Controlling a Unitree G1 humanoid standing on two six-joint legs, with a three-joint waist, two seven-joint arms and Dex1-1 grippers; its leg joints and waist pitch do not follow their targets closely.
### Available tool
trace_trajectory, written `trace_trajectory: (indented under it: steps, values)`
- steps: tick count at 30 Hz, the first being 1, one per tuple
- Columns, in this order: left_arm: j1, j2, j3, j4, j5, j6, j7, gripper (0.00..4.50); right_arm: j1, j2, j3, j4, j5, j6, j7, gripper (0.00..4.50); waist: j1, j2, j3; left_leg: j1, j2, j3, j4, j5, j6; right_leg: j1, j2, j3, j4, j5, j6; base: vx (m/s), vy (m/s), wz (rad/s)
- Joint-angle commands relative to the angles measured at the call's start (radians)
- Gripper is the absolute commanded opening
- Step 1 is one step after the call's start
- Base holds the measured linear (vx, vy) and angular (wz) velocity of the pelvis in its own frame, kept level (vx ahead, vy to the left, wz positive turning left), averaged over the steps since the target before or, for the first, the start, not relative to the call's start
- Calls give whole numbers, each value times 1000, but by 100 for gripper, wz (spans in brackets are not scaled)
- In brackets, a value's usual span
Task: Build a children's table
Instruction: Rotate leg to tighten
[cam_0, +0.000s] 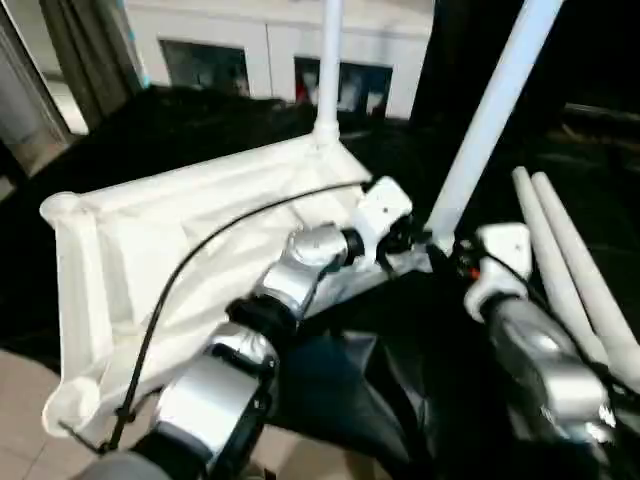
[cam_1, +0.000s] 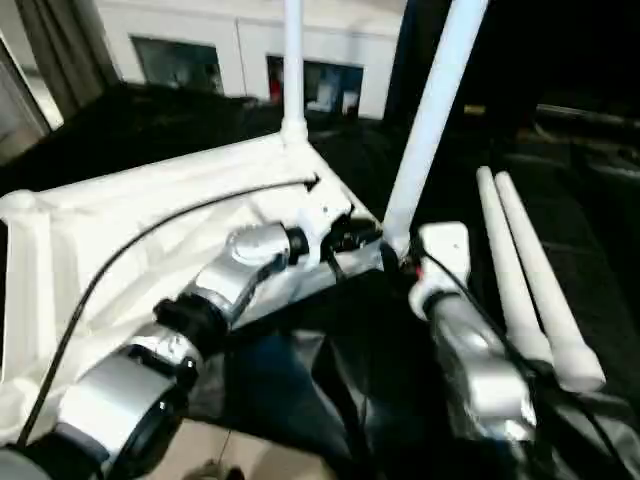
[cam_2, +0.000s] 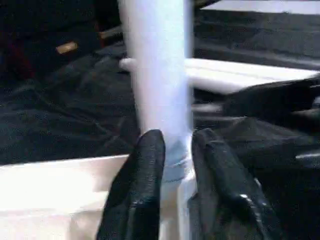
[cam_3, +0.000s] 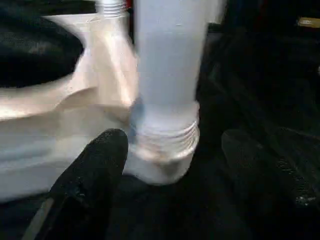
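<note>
White plastic tabletop (cam_0: 180, 240) lying underside up on black-draped desk (cam_0: 400, 340), far leg (cam_0: 329, 60) already upright in far corner socket. Near-right leg (cam_0: 490, 120) tilted, threads visible above its socket (cam_3: 165, 150), judged not fully seated. Left claw (cam_2: 170, 150) clamped on that leg just above the socket; right claw (cam_3: 170, 165) apart, fingers either side of the socket, not touching. Risk: cross-threading or jamming if turned while tilted; slip of smooth tube. Two spare legs (cam_0: 570, 260) lying right, beside right forearm, likely to be knocked. Cable (cam_0: 200, 260) across tabletop, possible snag.
</note>
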Motion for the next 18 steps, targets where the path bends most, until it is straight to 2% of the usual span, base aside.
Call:
trace_trajectory:
  steps: [1, 2, 3, 4, 5, 6, 7, 8, 9, 11, 12, 13, 14, 15, 16, 17, 18]
  values:
    - [17, 55, 32, -42, 25, 47, 72, 151, 12, -32, -2, -58, 29, 27, 64, 333, 1, -13, -65, 15, 31, -13, -66, -194, 76, 64, -51, 37, -73, -60, -195, 0, 0, 0]
    - [27, 91, 48, -69, 41, 71, 127, 151, 21, -53, 6, -77, 42, 32, 101, 333, -1, -12, -66, 15, 30, -13, -65, -195, 73, 63, -50, 37, -73, -65, -193, 0, 0, 0]
    - [27, 92, 48, -69, 42, 72, 128, 164, 22, -53, 7, -77, 42, 32, 101, 333, -6, -13, -63, 15, 30, -14, -67, -204, 70, 62, -49, 36, -75, -88, -188, 0, 0, 0]
    - [34, 115, 60, -87, 52, 84, 164, 170, 27, -65, 12, -90, 54, 36, 126, 333, -9, -10, -63, 18, 29, -13, -67, -209, 64, 59, -47, 36, -77, -113, -186, 0, 0, 0]
    - [49, 143, 76, -118, 62, 106, 194, 170, 36, -77, 19, -109, 68, 43, 153, 333, -10, -19, -61, 20, 30, -10, -67, -212, 63, 53, -47, 38, -82, -128, -189, 0, 0, 0]
    - [76, 187, 102, -170, 85, 146, 241, 179, 47, -96, 34, -130, 86, 57, 192, 333, -8, -13, -62, 21, 33, -13, -67, -214, 59, 54, -48, 37, -77, -126, -195, 0, 0, 0]
    - [110, 234, 130, -226, 113, 195, 285, 179, 57, -110, 51, -142, 93, 71, 218, 333, -8, -20, -59, 19, 37, -14, -68, -202, 65, 56, -46, 38, -72, -102, -201, 0, 0, 0]
    - [132, 265, 148, -263, 132, 227, 314, 185, 63, -120, 62, -148, 96, 81, 234, 316, -9, -17, -58, 15, 37, -16, -70, -193, 67, 58, -46, 37, -70, -94, -196, 0, 0, 0]
    - [152, 293, 166, -292, 154, 254, 349, 185, 64, -121, 72, -141, 92, 88, 238, 316, -11, -12, -60, 18, 35, -14, -67, -182, 69, 53, -45, 38, -69, -85, -192, 0, 0, 0]
    - [175, 327, 186, -321, 183, 294, 389, 187, 57, -113, 82, -120, 77, 101, 221, 298, -15, -14, -59, 22, 33, -11, -68, -187, 59, 46, -42, 37, -74, -105, -192, 0, 0, 0]
    - [191, 349, 194, -343, 197, 325, 418, 167, 51, -109, 88, -106, 70, 113, 210, 293, -15, -11, -56, 23, 35, -13, -71, -208, 36, 43, -41, 38, -73, -137, -195, 0, 0, 0]
    - [211, 376, 206, -368, 214, 355, 448, 156, 42, -99, 98, -85, 56, 119, 195, 286, -13, -9, -56, 26, 36, -13, -72, -214, 32, 41, -43, 39, -75, -147, -193, 0, 0, 0]
    - [225, 397, 215, -384, 227, 383, 464, 149, 32, -85, 104, -67, 49, 125, 181, 278, -11, -13, -57, 29, 38, -13, -72, -219, 26, 38, -43, 40, -74, -147, -195, 0, 0, 0]
    - [242, 417, 224, -404, 244, 414, 487, 144, 22, -71, 112, -50, 42, 132, 169, 259, -10, -8, -53, 28, 36, -12, -75, -234, 9, 34, -40, 40, -76, -164, -187, 0, 0, 0]
    - [242, 417, 224, -404, 244, 414, 487, 130, 22, -71, 112, -50, 42, 132, 169, 252, -10, -8, -53, 28, 36, -12, -75, -234, 9, 34, -40, 40, -76, -164, -187, 0, 0, 0]
    - [268, 436, 229, -446, 265, 457, 504, 130, 12, -62, 124, -35, 35, 134, 161, 252, -11, -13, -53, 26, 35, -14, -78, -244, 0, 36, -43, 41, -76, -168, -181, 0, 0, 0]
    - [268, 436, 229, -446, 265, 457, 504, 115, 12, -62, 124, -35, 35, 134, 161, 243, -9, -10, -53, 26, 36, -15, -79, -242, -7, 36, -43, 41, -73, -159, -178, 0, 0, 0]
